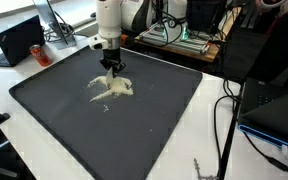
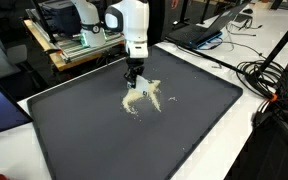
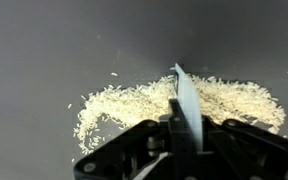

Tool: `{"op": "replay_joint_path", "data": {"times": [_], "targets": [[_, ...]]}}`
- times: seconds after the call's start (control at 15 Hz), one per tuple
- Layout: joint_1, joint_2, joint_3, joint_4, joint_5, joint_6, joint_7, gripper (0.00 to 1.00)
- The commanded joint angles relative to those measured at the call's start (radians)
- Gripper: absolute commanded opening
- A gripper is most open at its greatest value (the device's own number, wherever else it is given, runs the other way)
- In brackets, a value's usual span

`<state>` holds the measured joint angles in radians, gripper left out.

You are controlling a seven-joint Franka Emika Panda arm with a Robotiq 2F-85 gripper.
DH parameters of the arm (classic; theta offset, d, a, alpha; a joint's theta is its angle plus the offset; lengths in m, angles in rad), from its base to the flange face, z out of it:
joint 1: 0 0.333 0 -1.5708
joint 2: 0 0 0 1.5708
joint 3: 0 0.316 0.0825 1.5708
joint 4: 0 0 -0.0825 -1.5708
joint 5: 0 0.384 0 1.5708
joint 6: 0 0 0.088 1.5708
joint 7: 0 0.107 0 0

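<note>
Pinching pale blade (image 3: 187,95) (edge-on), gripper (image 3: 184,128) over rice (image 3: 124,102) on mat (image 3: 34,50).

- I can read no text, label, brand, number or sign anywhere around my hand (image 1: 110,70).
- The thin pale blade (image 3: 187,100) pinched in my hand shows no print in the wrist view.
- The laptop (image 1: 19,38) and the red can (image 1: 39,52), well away from my hand, are too small to read.
- The gear (image 2: 79,38) behind my hand is too blurred for any lettering.
</note>
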<state>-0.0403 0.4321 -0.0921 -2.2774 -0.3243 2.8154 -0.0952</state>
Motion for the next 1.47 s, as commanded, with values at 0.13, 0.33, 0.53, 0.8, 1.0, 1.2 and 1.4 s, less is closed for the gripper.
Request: {"op": "replay_joint_path", "data": {"times": [0.13,0.33,0.53,0.8,1.0,1.2,1.4], "targets": [[-0.050,0.054,0.014,0.042,0.080,0.017,-0.050,0.01],[-0.069,0.059,0.012,0.053,0.107,0.014,-0.057,0.01],[-0.082,0.066,0.006,0.068,0.122,0.007,-0.060,0.01],[-0.089,0.074,-0.007,0.085,0.122,0.001,-0.054,0.01],[-0.082,0.081,-0.026,0.099,0.113,-0.013,-0.037,0.01],[-0.089,0.051,-0.024,0.082,0.116,-0.012,-0.051,0.01],[-0.096,-0.027,-0.025,0.033,0.110,-0.016,-0.076,0.01]]}}
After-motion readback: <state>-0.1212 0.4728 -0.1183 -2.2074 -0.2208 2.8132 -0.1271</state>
